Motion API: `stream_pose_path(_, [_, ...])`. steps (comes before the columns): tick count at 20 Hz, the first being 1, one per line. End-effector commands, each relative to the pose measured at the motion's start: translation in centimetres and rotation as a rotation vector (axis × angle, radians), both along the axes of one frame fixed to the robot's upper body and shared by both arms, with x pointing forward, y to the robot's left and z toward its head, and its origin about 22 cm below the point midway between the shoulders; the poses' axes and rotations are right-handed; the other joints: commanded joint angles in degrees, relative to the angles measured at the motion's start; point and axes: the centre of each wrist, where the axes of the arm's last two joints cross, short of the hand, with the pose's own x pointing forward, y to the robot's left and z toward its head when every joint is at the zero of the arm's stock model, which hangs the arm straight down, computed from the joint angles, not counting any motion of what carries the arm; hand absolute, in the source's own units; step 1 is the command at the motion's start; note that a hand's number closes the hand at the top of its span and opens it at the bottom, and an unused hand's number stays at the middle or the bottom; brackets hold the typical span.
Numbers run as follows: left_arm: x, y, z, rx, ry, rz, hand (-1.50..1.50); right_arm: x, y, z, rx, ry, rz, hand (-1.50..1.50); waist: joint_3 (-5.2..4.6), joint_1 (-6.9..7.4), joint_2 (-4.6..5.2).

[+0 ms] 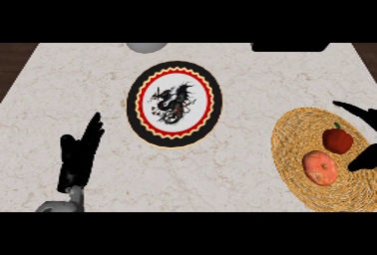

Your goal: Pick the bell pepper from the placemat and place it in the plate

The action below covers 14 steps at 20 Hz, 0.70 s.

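The bell pepper (338,140), red with a small green stem, sits on the woven straw placemat (294,134) at the right of the counter (243,174), toward the mat's far right side, and it has not been lifted. Just beside it, nearer the robot, lies a paler orange-pink round fruit (320,168), and this neighbour looks like the main hazard: a closing hand could nudge or catch the wrong item, or push the pepper so that it rolls off the mat's edge. The right hand (363,160) shows only partly at the view's right edge, with one dark finger stretched above the pepper and another dark part below and to its right, so the hand appears spread around the pepper rather than closed on it; whether anything touches the pepper cannot be told. The pepper thus lies between these visible parts, slightly to their left. A second risk is the carry: the plate (174,104), with its dark rim and dragon design, stands well apart to the left near the counter's middle. The left hand (80,154) rests open at the lower left, fingers straight and pointing up.
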Motion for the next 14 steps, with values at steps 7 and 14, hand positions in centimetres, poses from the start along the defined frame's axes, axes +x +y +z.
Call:
stream_pose_path(7, [0.7, 1.1, -0.2, 0.018, -0.003, 0.011, 0.00, 0.4, -0.1, -1.0, -0.016, 0.044, 0.002, -1.50, -0.01, 0.02, 0.01])
stream_pose_path(14, [0.8, -0.3, 0.2, 0.017, 0.002, -0.001, 0.00, 0.7, -0.2, -3.0, -0.060, -0.047, 0.084, 1.50, 0.01, 0.20, 0.09])
